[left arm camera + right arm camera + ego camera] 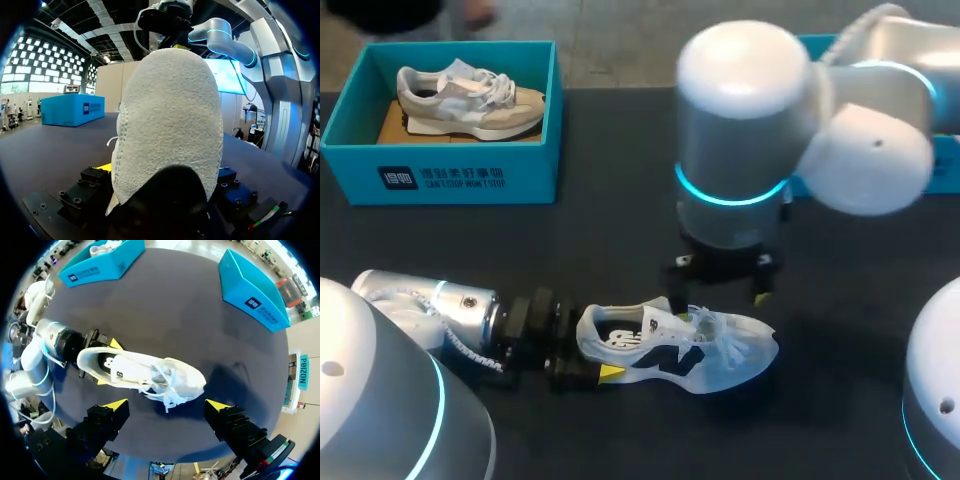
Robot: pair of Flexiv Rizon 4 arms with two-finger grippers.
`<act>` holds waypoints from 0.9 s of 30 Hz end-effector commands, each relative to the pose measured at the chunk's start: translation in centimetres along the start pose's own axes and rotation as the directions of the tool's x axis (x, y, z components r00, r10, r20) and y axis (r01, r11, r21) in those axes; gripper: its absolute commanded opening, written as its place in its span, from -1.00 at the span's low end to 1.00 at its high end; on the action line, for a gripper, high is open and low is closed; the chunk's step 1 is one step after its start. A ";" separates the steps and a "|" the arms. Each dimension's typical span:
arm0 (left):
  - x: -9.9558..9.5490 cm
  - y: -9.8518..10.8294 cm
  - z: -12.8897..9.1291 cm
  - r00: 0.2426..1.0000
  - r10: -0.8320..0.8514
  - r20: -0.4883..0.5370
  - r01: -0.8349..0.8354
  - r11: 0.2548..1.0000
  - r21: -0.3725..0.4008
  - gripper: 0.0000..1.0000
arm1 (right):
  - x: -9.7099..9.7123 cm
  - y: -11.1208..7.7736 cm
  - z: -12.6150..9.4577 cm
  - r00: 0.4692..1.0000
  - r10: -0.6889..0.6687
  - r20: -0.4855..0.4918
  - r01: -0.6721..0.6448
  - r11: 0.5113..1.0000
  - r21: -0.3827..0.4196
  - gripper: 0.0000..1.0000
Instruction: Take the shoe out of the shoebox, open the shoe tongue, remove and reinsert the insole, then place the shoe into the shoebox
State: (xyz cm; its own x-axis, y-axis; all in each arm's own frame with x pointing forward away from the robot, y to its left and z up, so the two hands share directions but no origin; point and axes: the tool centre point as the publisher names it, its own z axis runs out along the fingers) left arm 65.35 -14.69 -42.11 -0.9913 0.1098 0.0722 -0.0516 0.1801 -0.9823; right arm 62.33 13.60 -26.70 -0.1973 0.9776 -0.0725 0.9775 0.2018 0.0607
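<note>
Dark table [620,240], white-lettered shoebox [470,178] behind: left pincer [109,363] clamps shoe [690,350] heel, right pincer [167,405] gapes above.

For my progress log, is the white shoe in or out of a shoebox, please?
Out: the white shoe stands on the table, heel held in the left gripper.

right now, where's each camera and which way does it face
head: above and behind, looking down on the table; both arms show, left gripper clamping the white shoe by the heel, right gripper over it.
left wrist: low, facing along the table; heel fills it, own fingers beside.
right wrist: straight down on the shoe; own open fingers show.
all share the shoe.
</note>
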 end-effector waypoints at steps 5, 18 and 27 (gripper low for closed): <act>-0.1 0.0 0.0 1.000 0.000 0.002 0.000 1.000 -0.003 -1.00 | 3.9 -0.3 0.2 0.964 0.064 0.258 -0.057 0.998 -0.035 1.00; -0.1 0.0 0.0 1.000 0.000 0.002 0.000 1.000 -0.003 -1.00 | 6.4 0.4 1.5 0.924 0.156 0.350 -0.136 0.987 -0.082 1.00; -0.1 0.0 0.0 1.000 0.000 0.002 0.000 1.000 -0.003 -1.00 | 7.5 0.3 2.7 0.883 0.207 0.421 -0.180 0.978 -0.104 1.00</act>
State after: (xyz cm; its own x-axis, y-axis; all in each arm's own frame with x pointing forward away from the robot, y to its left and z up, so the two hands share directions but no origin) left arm 65.35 -14.70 -42.10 -0.9913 0.1098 0.0722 -0.0516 0.1802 -0.9823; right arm 62.56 19.55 -28.83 -0.1303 0.9742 -0.1844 0.9826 0.1518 0.1073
